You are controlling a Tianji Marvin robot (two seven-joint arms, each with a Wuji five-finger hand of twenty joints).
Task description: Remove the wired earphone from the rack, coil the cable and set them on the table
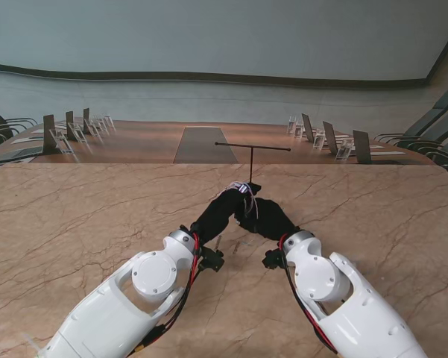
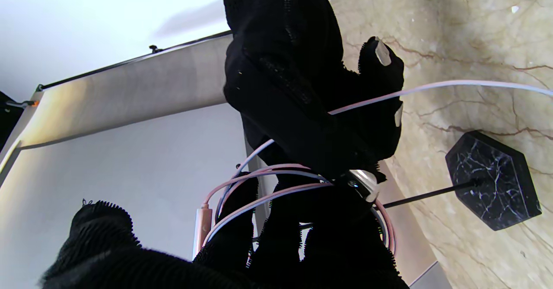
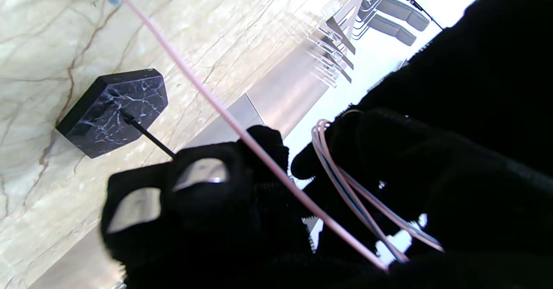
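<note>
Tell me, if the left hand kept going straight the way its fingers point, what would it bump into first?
Probably the right hand, directly ahead of the left hand with the earphone cable looped between them; the rack stands beyond. Depth is uncertain.

Pale pink earphone cable (image 2: 276, 192), several loops coiled around black-gloved fingers, one strand running taut toward table; T-shaped black rack (image 1: 251, 153) upright on hexagonal marble base (image 2: 492, 181)

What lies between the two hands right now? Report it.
The pink earphone cable: loops wound around the left hand's fingers, with a strand running to the right hand. Both wrist views show it; in the stand view the hands meet.
</note>
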